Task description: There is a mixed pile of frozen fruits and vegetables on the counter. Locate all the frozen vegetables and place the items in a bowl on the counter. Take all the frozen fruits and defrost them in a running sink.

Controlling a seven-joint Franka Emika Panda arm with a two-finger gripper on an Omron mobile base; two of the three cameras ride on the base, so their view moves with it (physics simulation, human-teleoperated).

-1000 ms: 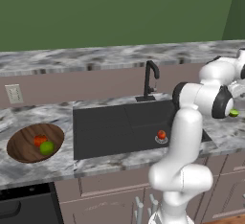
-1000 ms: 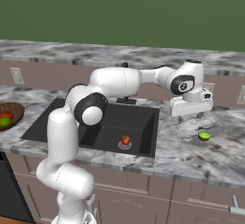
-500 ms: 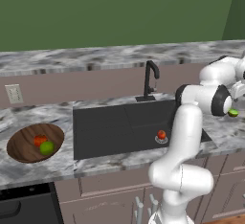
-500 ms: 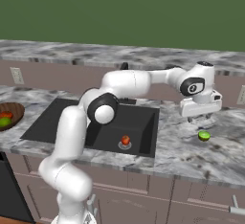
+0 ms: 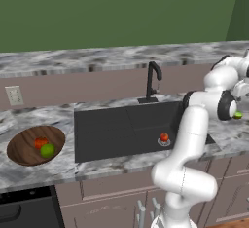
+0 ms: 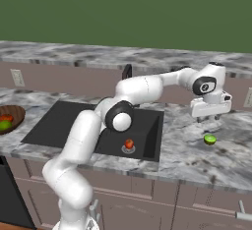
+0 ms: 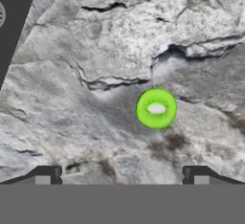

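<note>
The tool (image 6: pixel 210 119) hangs wide open and empty over bare counter (image 6: pixel 197 155), right of frame. Hand view reveals the green piece (image 7: pixel 156 108) as a kiwi slice.

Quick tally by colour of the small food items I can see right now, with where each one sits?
Red/orange: 2, the tomato-like lump in the wooden bowl and the red ball on the sink drain.
Green: 2, the green ball in the bowl and the flat green slice on the counter.
Total: 4
</note>
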